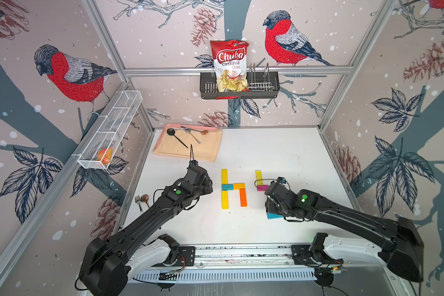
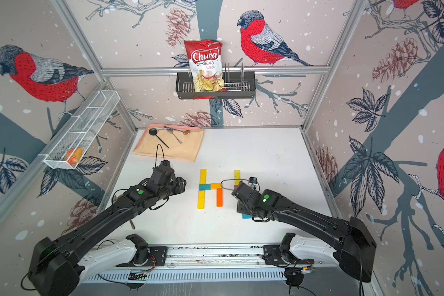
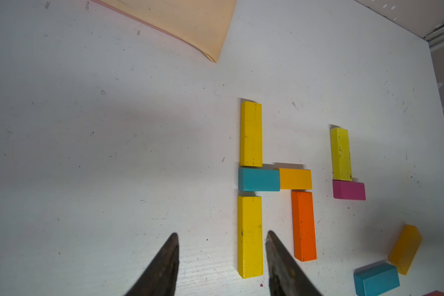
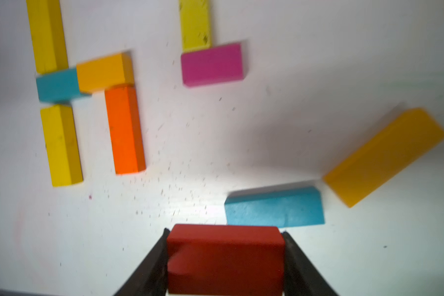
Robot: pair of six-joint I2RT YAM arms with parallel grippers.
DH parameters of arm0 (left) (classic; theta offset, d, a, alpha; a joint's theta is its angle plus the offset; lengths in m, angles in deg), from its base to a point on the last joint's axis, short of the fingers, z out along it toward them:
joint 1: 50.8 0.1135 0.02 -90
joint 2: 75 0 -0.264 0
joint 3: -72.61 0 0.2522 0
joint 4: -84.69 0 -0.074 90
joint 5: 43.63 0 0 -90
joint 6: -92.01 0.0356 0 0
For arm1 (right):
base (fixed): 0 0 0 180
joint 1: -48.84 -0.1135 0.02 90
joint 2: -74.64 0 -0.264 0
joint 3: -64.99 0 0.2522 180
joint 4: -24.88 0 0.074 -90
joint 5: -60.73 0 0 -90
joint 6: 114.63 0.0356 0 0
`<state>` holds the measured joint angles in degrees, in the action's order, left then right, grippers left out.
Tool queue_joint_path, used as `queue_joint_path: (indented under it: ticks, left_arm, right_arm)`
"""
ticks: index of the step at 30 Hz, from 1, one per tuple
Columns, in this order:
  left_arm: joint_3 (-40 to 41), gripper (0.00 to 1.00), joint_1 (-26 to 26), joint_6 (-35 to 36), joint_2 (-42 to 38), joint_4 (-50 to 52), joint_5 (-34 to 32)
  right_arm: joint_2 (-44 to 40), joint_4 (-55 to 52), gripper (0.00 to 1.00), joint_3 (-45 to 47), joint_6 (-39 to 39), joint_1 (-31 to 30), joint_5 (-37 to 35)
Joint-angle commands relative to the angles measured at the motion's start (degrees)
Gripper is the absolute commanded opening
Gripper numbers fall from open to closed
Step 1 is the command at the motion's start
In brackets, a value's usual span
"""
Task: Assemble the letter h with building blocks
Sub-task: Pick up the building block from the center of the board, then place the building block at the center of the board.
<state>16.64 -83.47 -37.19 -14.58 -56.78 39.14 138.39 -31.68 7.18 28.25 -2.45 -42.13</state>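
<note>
The building blocks lie on the white table. Two yellow planks, a teal one, an amber one and an orange one form an h. To its right a pale yellow plank meets a magenta one. My right gripper is shut on a red block, close to a loose teal block and an amber one. My left gripper hangs open left of the h, holding nothing.
A beige cloth with spoons on it lies at the back left. A fork and spoon rest by the left wall. A white mesh basket and a black rack with a chips bag hang on the walls.
</note>
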Motion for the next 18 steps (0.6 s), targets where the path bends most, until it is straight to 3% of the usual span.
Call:
queue_joint_path:
  ticks: [1, 5, 13, 18]
  left_arm:
    - [-0.93, 0.54, 0.15, -0.39, 0.22, 1.06, -1.33]
    - [-0.1, 0.54, 0.15, -0.87, -0.3, 0.73, -1.31]
    - [1.73, 0.54, 0.19, -1.76, -0.9, 0.03, -0.95]
    - [2.57, 0.54, 0.18, -1.55, -1.19, -0.4, -0.86]
  right_arm:
    - [1.24, 1.76, 0.52, -0.32, -10.84, 11.37, 0.45]
    - [7.76, 7.3, 0.52, -1.79, -17.34, 23.02, 6.03]
    - [22.92, 13.48, 0.52, -4.35, -21.27, 25.43, 4.23]
    - [24.97, 15.09, 0.75, -3.44, -22.03, 25.45, 4.67]
